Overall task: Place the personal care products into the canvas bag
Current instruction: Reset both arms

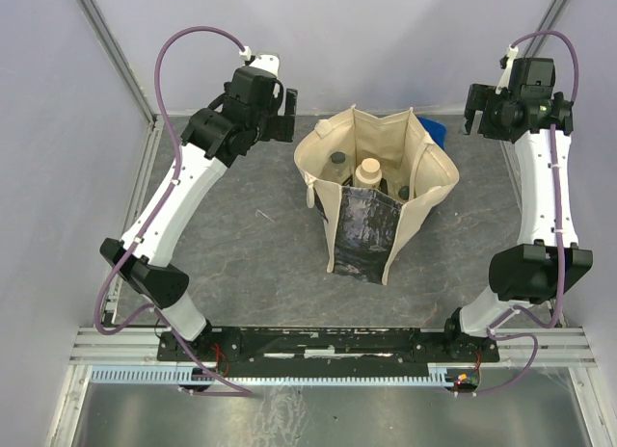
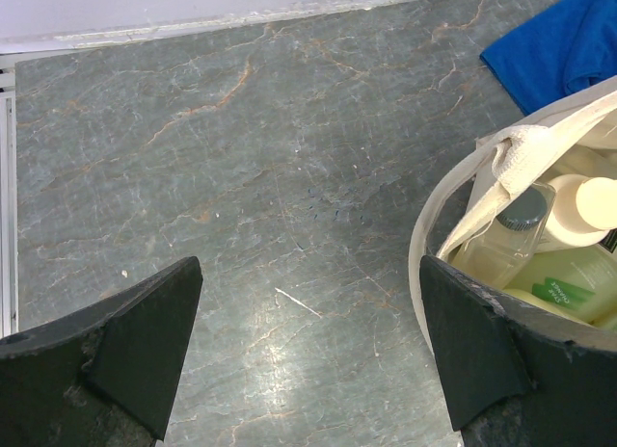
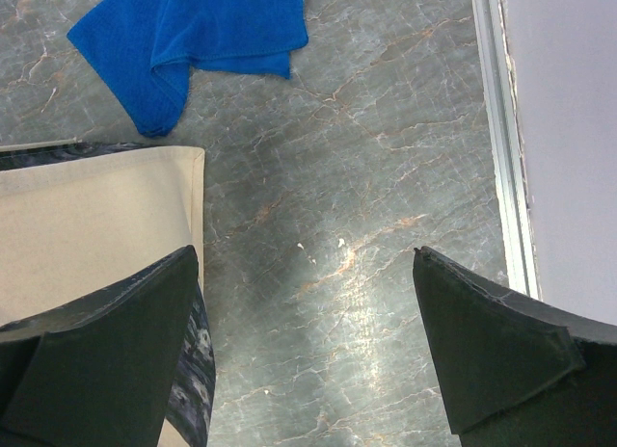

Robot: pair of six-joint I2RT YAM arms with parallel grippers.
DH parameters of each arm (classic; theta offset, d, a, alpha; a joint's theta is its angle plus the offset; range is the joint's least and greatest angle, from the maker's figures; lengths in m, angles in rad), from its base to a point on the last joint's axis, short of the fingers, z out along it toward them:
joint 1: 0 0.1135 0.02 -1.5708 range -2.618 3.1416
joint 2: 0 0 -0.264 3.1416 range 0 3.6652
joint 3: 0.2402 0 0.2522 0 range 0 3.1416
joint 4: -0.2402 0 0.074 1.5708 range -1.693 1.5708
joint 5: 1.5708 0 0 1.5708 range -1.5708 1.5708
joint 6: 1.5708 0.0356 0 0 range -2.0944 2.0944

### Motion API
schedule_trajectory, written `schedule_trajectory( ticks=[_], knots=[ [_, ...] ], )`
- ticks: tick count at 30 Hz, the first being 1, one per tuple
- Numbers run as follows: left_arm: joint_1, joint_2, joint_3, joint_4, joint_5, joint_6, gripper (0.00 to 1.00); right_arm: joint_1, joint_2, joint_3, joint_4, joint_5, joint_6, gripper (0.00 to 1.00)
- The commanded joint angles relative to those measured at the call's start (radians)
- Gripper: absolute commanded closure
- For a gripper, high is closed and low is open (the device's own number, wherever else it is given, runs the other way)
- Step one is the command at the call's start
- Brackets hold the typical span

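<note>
Left gripper [image 2: 308, 264]: I see it wide, empty, over open tabletop [image 2: 241, 129].
Right gripper [image 3: 305, 252]: wide, empty, near side rail [image 3: 501, 129].
Canvas bag [image 1: 333, 153]: upright mid-table, bottles [image 1: 367, 170] inside.
Blue cloth [image 3: 193, 33]: behind bag.

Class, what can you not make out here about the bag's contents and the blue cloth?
- Top view: canvas bag walls hide most products; only some caps show, so no count.
- Left wrist view: green bottle cut off by a finger and the edge.
- Top view: blue cloth mostly behind the bag.
- Right wrist view: bag interior unseen.
</note>
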Motion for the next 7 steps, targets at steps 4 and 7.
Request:
schedule_trajectory(
  ticks=[4,7],
  knots=[
    [0.003,-0.015,0.028,0.03,0.002,0.041,0.0,-0.001,-0.002,0.023,0.03,-0.006,0.005,0.0],
    [0.003,-0.019,0.028,0.031,-0.003,0.041,0.0,-0.002,-0.004,0.022,0.029,-0.006,0.004,0.0]
  ],
)
